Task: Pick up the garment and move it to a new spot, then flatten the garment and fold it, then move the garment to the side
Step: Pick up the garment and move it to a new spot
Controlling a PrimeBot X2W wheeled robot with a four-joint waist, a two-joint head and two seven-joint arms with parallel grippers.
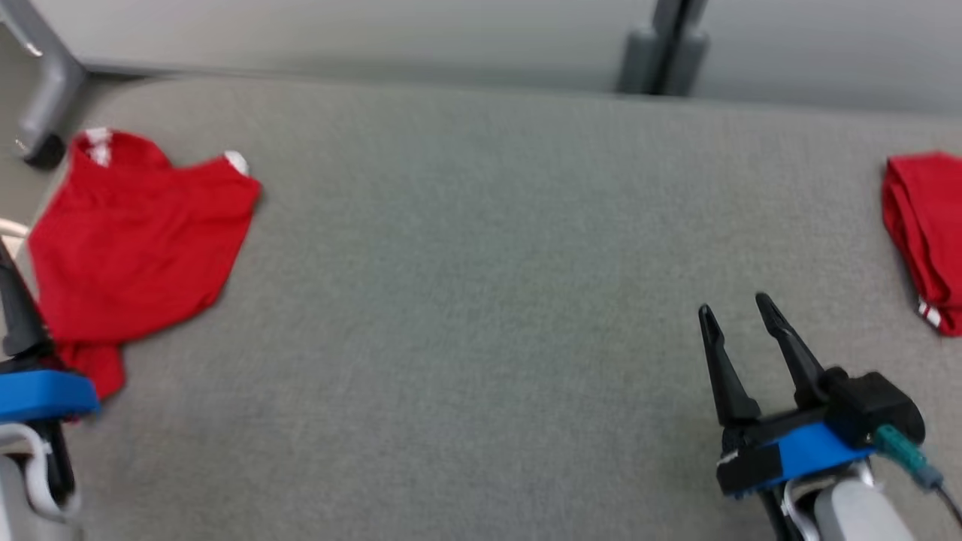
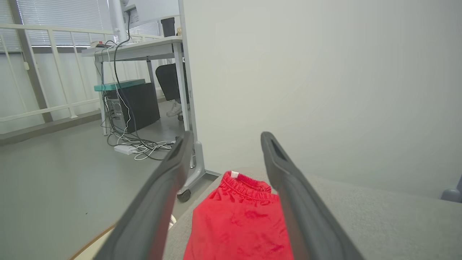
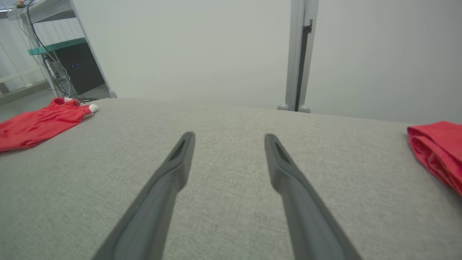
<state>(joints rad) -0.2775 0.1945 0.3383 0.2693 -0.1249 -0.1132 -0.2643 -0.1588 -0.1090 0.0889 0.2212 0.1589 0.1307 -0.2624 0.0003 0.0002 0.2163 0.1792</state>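
Observation:
A red garment (image 1: 135, 240) with an elastic waistband lies loosely spread at the left end of the grey padded table (image 1: 481, 300). My left gripper (image 2: 225, 139) hovers open just over its near part, the red cloth (image 2: 238, 224) showing between the fingers; one dark finger (image 1: 15, 308) shows at the head view's left edge. A second red garment (image 1: 928, 233), folded into a compact stack, rests at the table's far right edge. My right gripper (image 1: 740, 308) stands open and empty above bare table at the lower right, well apart from both garments (image 3: 36, 121) (image 3: 438, 148).
The table's left edge drops off beside the loose garment. Beyond it a wheeled grey leg (image 2: 187, 187) stands on the floor, with a desk, a computer case (image 2: 133, 104) and tangled cables (image 2: 140, 148). A grey partition post (image 1: 665, 49) rises behind the table.

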